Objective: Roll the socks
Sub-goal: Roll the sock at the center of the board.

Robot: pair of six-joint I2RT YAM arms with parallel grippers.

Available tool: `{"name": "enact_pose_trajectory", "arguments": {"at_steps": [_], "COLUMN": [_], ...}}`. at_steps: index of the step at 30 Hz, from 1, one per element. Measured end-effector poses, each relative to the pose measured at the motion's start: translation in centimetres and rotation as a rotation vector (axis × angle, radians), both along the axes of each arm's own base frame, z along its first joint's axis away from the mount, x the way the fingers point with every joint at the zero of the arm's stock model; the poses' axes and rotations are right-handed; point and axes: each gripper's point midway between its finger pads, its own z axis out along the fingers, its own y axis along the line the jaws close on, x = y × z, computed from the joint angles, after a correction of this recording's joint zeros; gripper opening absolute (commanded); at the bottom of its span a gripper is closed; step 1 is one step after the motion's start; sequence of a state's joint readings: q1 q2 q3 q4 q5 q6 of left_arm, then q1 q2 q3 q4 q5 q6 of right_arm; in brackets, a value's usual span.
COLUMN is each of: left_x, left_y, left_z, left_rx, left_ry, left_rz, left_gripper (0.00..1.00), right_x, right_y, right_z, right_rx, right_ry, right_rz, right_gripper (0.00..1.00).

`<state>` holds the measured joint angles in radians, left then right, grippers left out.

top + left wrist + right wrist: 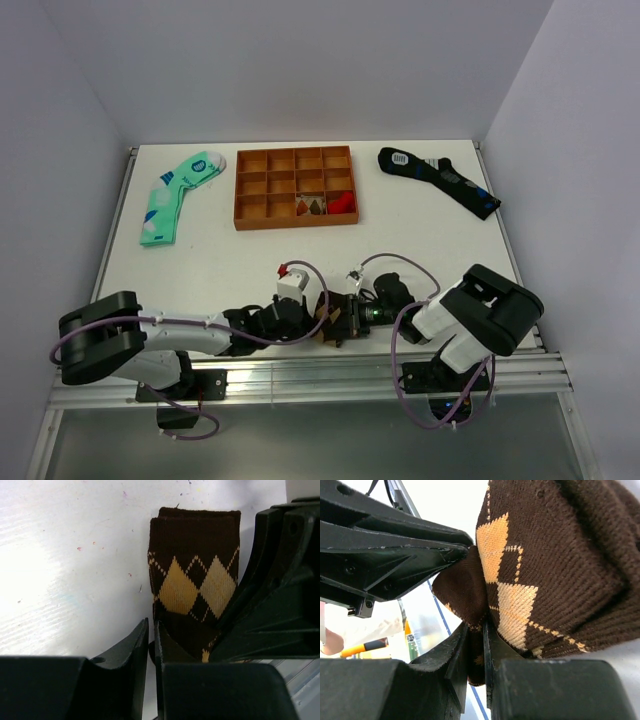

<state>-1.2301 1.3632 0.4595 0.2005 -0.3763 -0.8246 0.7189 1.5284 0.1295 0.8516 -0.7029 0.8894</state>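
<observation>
The socks (326, 322) are a brown argyle bundle with tan diamonds, lying near the table's front edge between my two grippers. In the left wrist view the socks (195, 580) lie folded on the white table, dark cuff farthest away. My left gripper (151, 626) has its jaws almost together on a dark edge of the fabric. In the right wrist view the socks (555, 565) bulge in a thick fold, and my right gripper (475, 626) is shut on a pinch of the fabric. From above, the left gripper (316, 322) and the right gripper (341, 322) meet tip to tip over the bundle.
An orange compartment tray (294, 187) holding small pieces stands at the back centre. A mint-green sock (175, 197) lies back left and a dark navy sock (440, 180) back right. The table's metal front rail (300, 375) runs just in front of the grippers.
</observation>
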Motion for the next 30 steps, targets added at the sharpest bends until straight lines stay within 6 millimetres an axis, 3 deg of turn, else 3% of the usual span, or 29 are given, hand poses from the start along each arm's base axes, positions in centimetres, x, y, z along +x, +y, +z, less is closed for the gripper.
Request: {"name": "enact_pose_trajectory", "arguments": {"at_steps": [6, 10, 15, 19, 25, 30], "left_x": [-0.7, -0.8, -1.1, -1.0, 0.1, 0.4], "left_y": [1.3, 1.0, 1.0, 1.2, 1.4, 1.5], "left_z": [0.8, 1.7, 0.5, 0.8, 4.1, 5.6], "left_rx": [-0.029, -0.057, -0.012, -0.013, -0.102, -0.144], "left_ry": [-0.036, -0.054, -0.051, -0.066, -0.126, -0.162], "left_rz": [0.004, -0.011, -0.03, -0.012, 0.051, 0.055], "left_gripper": [0.15, 0.13, 0.13, 0.2, 0.34, 0.4], "right_x": [0.1, 0.2, 0.2, 0.2, 0.2, 0.2], "right_y": [-0.1, -0.3, -0.3, -0.4, -0.4, -0.4], "right_z": [0.2, 0.2, 0.2, 0.2, 0.2, 0.2], "right_rx": [0.001, -0.009, -0.017, -0.02, -0.021, -0.021], "right_ry": [0.004, 0.014, 0.021, 0.018, 0.016, 0.015], "right_rz": [-0.008, -0.014, -0.014, -0.011, -0.011, -0.01], "right_gripper": [0.16, 0.16, 0.16, 0.16, 0.16, 0.16]}}
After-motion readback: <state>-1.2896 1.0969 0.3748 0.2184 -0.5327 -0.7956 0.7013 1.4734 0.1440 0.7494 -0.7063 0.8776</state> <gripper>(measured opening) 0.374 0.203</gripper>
